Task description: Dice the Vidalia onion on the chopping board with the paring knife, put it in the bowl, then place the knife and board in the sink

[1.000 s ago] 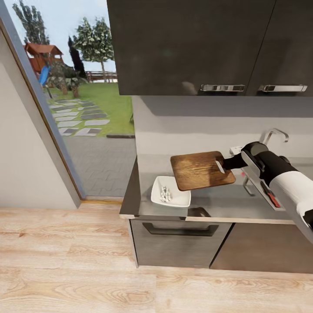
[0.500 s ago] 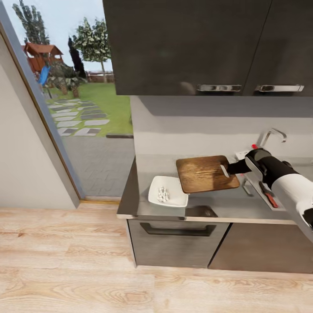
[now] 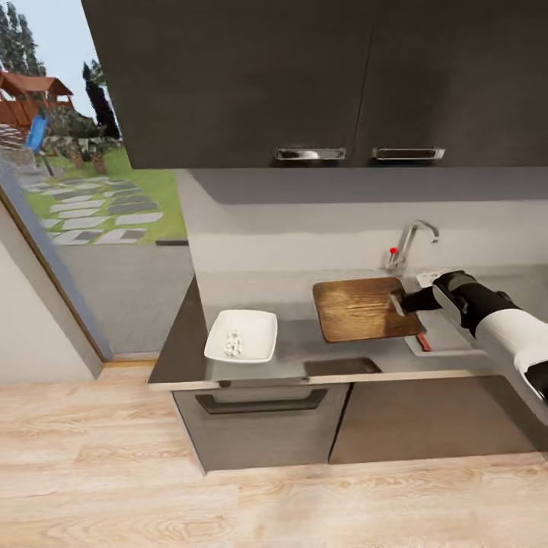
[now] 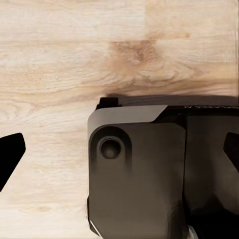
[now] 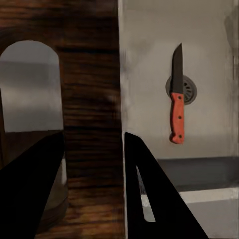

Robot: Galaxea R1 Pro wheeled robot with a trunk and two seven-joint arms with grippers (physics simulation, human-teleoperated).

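My right gripper [image 3: 397, 303] is shut on the handle end of the brown chopping board [image 3: 361, 308], holding it level above the countertop [image 3: 293, 354], its right end over the sink [image 3: 441, 346]. In the right wrist view the board [image 5: 89, 99] sits between my dark fingers [image 5: 154, 199], beside its slot hole. The paring knife [image 5: 177, 107] lies in the steel sink basin [image 5: 209, 59], across the round drain; its red handle [image 3: 424, 342] peeks out past the board. The white bowl [image 3: 255, 327] holds pale diced onion bits [image 3: 233, 344]. My left gripper [image 4: 119, 152] hangs open over the floor.
A chrome tap [image 3: 407, 242] with a red dot stands behind the board. Dark wall cupboards [image 3: 304, 76] hang above the worktop. A drawer front with a handle [image 3: 262, 402] sits under the counter. A glass door [image 3: 61, 213] to the garden is at the left.
The camera has swung right, shifting the scene left. The board, still in my right gripper, has moved away from above the bowl toward the sink.
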